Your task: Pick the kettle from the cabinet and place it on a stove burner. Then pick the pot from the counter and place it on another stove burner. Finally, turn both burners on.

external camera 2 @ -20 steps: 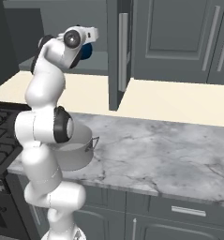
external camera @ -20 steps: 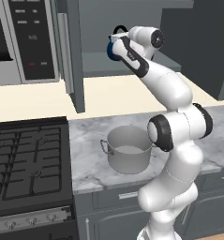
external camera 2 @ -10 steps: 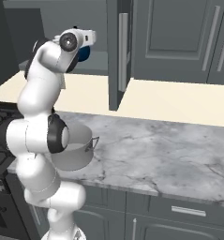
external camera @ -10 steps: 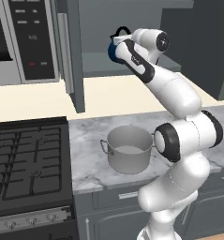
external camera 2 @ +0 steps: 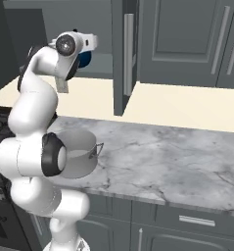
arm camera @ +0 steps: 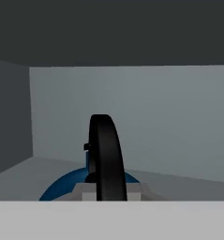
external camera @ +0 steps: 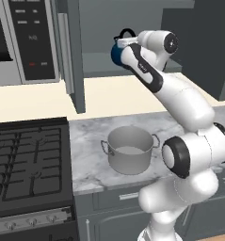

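Blue kettle (arm camera: pixel 69 187) upright, handle arch edge-on, gripper (arm camera: pixel 106 187) clamped on handle.

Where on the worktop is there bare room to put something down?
The marble counter to the right of the pot is bare. The stove burners are bare too. It is crowded at the cabinet, where the gripper holds the kettle.

A cream wall (external camera: pixel 114 96) runs behind the kitchen, mid-frame. A silver-black microwave (external camera: pixel 24 40) fills the upper left. More dark grey wall cupboards (external camera 2: pixel 187 41) hang upper right, apparently closed. Lighting is even.
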